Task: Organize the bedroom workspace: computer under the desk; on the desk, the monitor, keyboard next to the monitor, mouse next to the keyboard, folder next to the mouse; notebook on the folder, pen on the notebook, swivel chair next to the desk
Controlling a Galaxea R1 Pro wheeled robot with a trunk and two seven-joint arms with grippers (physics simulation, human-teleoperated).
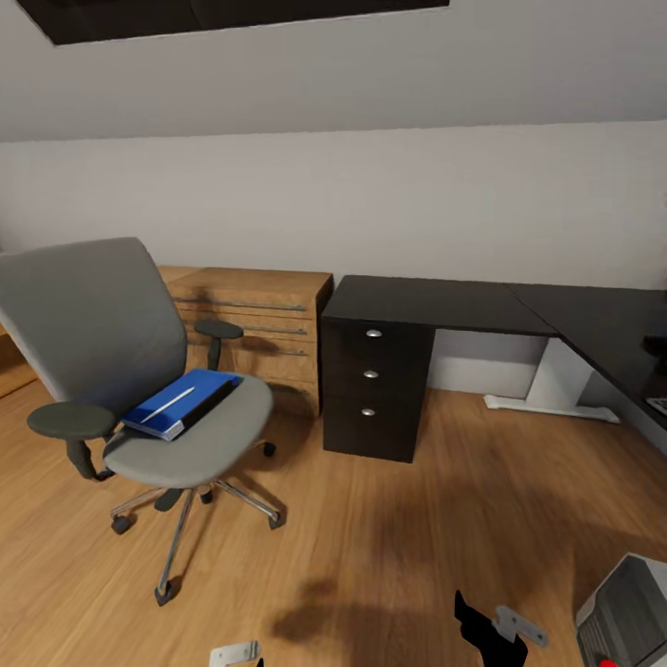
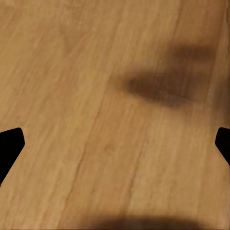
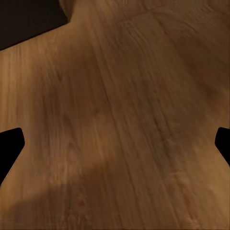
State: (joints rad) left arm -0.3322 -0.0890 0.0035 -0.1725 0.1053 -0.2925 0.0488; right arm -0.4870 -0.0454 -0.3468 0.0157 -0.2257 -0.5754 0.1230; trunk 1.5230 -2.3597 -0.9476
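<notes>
Landmark: the grey padded swivel chair (image 1: 139,371) with black armrests and a chrome star base.

Nearest, down by the robot: left gripper (image 2: 115,143) and right gripper (image 3: 115,143) both hang low over the light wood plank floor (image 1: 389,519). Each wrist view has its two black fingertips at opposite edges with bare floor between, so jaws are spread wide and nothing is held. My read: arms are parked low for driving, not reaching.

Right of the chair and nearer the robot, the light grey boxy computer tower (image 1: 625,616) with a red light sits on the floor, cut by the frame edge. It isn't under the desk yet, as far as I can tell.

On the chair seat: the thin bright blue folder (image 1: 181,403) with white page edges. It lies flat, its long axis running diagonally from the near armrest up toward the backrest's right side. A slim white pen-like stick (image 1: 169,405) lies along the same axis on top. The seat is only a stand-in surface; the folder belongs on the desk.

The chair faces roughly toward the robot, standing well clear of the desk.

Right of the chair, further back: the L-shaped glossy black desk (image 1: 435,301) with black drawers and silver knobs. Its visible top is bare here except for a keyboard corner and a dark object at the right frame edge.

Behind the chair, against the wall: a low light-wood cabinet (image 1: 255,315).
</notes>
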